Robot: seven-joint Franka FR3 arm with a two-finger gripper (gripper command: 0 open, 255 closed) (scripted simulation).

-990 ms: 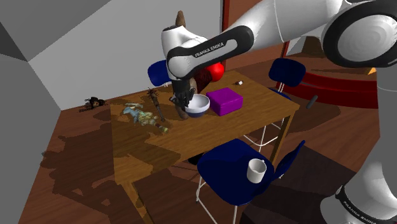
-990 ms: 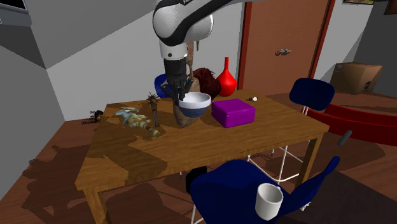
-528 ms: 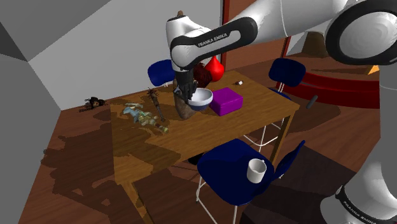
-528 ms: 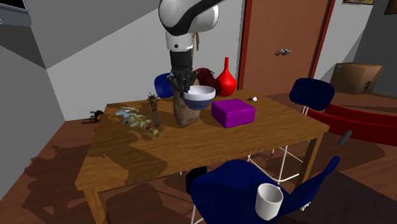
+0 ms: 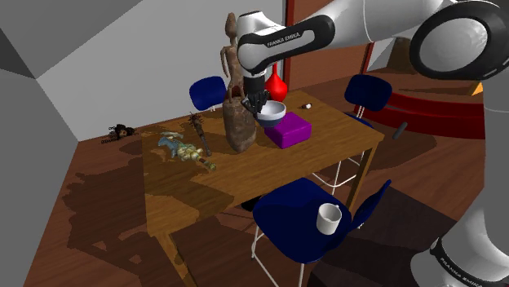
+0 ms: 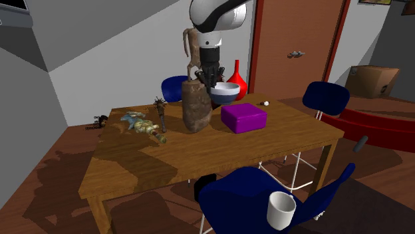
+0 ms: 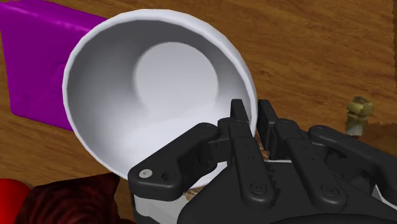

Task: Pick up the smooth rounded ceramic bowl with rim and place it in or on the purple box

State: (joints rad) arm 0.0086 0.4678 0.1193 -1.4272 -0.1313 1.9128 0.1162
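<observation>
- The gripper [image 7: 252,118] is clamped on the bowl [image 7: 159,95]. Its two fingers [image 7: 238,130] pinch the rim, one inside the wall and one outside.
- In the wrist view the black hand covers the part of the bowl nearest to it, so that stretch of rim is hidden.
- The bowl hangs in the air, off the table [image 5: 326,153], above the far side of the purple box [image 6: 243,117]. It is white inside. Its outer wall looks bluish in the second exterior view.
- The purple box lies on the table, about midway between the far edge and the near one. Seen from the wrist, the bowl hides much of it and only one end shows.
- A tall brown carved figure [image 6: 197,103] stands on the table just beside the gripper. The arm covers part of its thin upper end.
- A red vase [image 6: 237,80] shows behind the bowl with its foot hidden, so what it stands on cannot be told.
- A small pale thing [image 5: 307,106] near the table's far edge is too small to name.
- A doll [image 5: 183,149] lies toward the table's end on the shoulder view's left.
- A white mug [image 6: 280,209] sits on a blue chair [image 6: 239,193] at the near edge.
</observation>
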